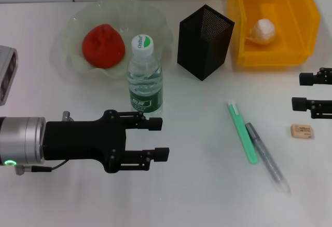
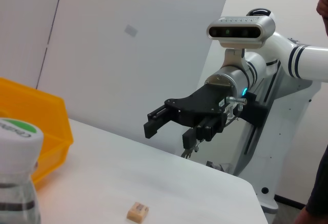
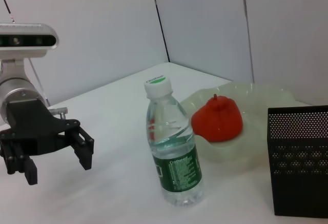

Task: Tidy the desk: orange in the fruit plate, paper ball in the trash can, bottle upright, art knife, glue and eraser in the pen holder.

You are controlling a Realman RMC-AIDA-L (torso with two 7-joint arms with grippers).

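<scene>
Left pincer (image 1: 158,138) released beside upright bottle (image 1: 145,76), cap print unreadable, right pincer (image 1: 298,91) released near eraser (image 1: 302,131)

Our left gripper (image 1: 158,138) reaches in level from the left, fingers spread apart and holding nothing. Our right gripper (image 1: 296,91) sits at the right edge, fingers likewise parted and unladen.

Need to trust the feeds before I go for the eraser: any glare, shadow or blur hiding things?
Head view: even light, soft shadows; the eraser is sharp beside the right gripper. Left wrist view: the bottle up close is blurred. Right wrist view: clear, mild reflections on the bottle only.
</scene>
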